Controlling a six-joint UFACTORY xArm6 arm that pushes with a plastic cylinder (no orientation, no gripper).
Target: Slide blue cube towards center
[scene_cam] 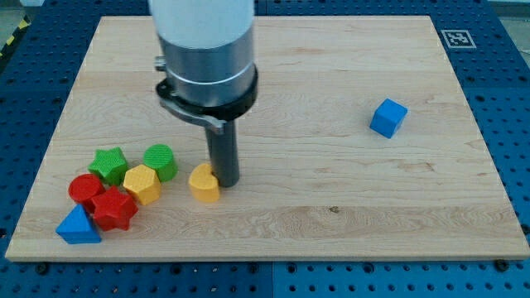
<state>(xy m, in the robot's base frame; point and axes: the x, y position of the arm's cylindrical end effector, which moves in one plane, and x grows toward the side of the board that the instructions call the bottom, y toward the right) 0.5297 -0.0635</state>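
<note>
1. You are looking at a wooden board [331, 223] lying on a blue pegboard surface [25, 83]; it is filling nearly the whole view and bearing every block.
2. Your arm's pale cylinder with its grey collar [207, 62] is coming down from the view's top, left of the middle, and ending in the dark rod.
3. My tip [225, 182] is resting on the board. There are no fingers here to open or close, only this plain rod end, and it is gripping nothing.
4. The blue cube [387, 117] is sitting far to the view's right of my tip and somewhat higher, well apart from it and from all other blocks.
5. The yellow heart-shaped block [204, 183] is lying just to the view's left of my tip, appearing to be touching the rod.
6. The green round block [160, 161] is standing further left of my tip, slightly higher.
7. The yellow hexagonal block [142, 184] is sitting just below and left of that green one.
8. The green star [108, 165] is lying left again, beside the yellow hexagon.
9. The red round block [84, 189] and the red star [114, 208] are crowding together lower left.
10. The blue triangular block [78, 226] is sitting farthest from my tip in the left cluster, at its lower left, near the board's bottom edge.
</note>
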